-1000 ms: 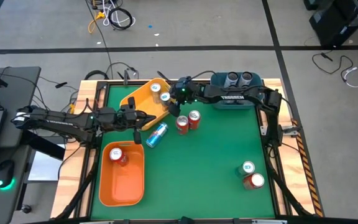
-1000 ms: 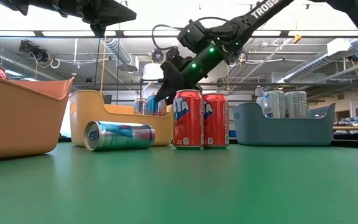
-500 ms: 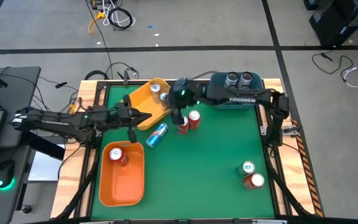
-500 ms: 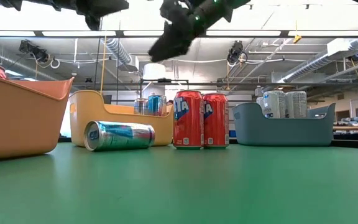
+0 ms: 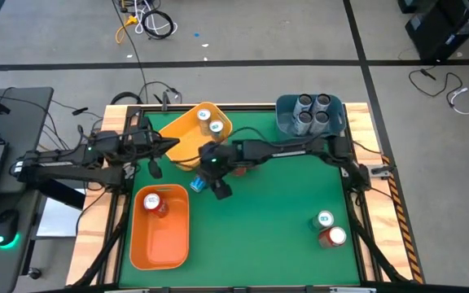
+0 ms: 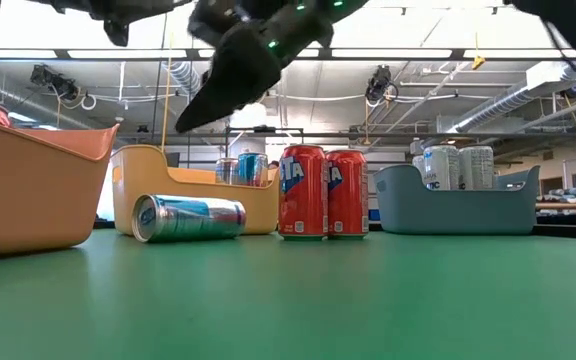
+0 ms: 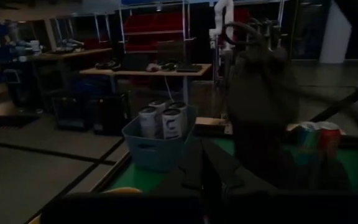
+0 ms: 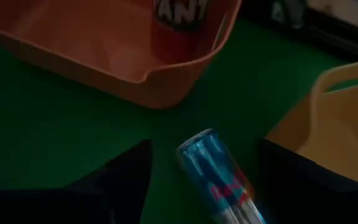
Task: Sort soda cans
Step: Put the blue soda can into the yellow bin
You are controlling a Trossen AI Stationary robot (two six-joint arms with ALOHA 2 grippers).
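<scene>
Your right hand (image 5: 208, 172) hangs open over the blue-and-silver can (image 8: 219, 175) lying on its side just beside the yellow bin (image 5: 187, 134), toward the desk's (image 5: 259, 220) far-left part. Your left hand (image 5: 149, 150) waits by the far-left edge; it is shut. Two red cans (image 6: 324, 192) stand together nearby, and one sits in the orange bin (image 5: 161, 236).

Right claw (image 8: 197, 180) hangs low, fingers spread wide; left claw (image 5: 151, 168) waits near the table's left edge.
</scene>
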